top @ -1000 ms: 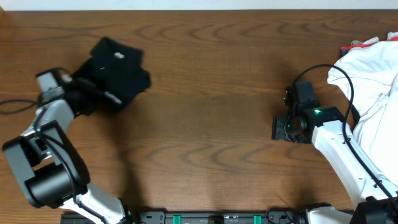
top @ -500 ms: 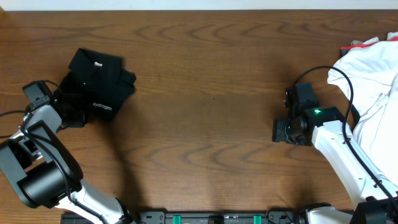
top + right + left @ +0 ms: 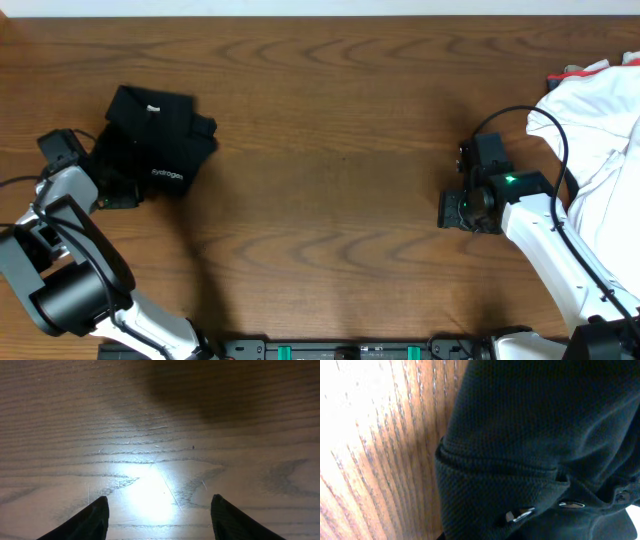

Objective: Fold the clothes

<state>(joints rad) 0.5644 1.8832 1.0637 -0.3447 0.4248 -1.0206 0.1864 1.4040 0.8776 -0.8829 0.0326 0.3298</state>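
Observation:
The clothes, a folded black shirt (image 3: 155,135) with white lettering (image 3: 167,174), lie on the table at the far left. My left gripper (image 3: 115,180) sits at the shirt's lower left edge, and its jaws are buried in the fabric. In the left wrist view the black knit shirt (image 3: 530,435) fills most of the frame, with a small button (image 3: 570,505) showing, and it hides the fingers. My right gripper (image 3: 455,207) rests low over bare wood at the right. It stands open (image 3: 157,510) with nothing between its fingertips.
A heap of white cloth (image 3: 600,120) lies at the right edge, beside the right arm. Brown wooden table (image 3: 330,140) stretches between the two arms. The left arm's base stands at the lower left (image 3: 70,290).
Over the last second the left gripper pulled the shirt to the left across the table; in the last half second it hardly moved. The right arm stayed still.

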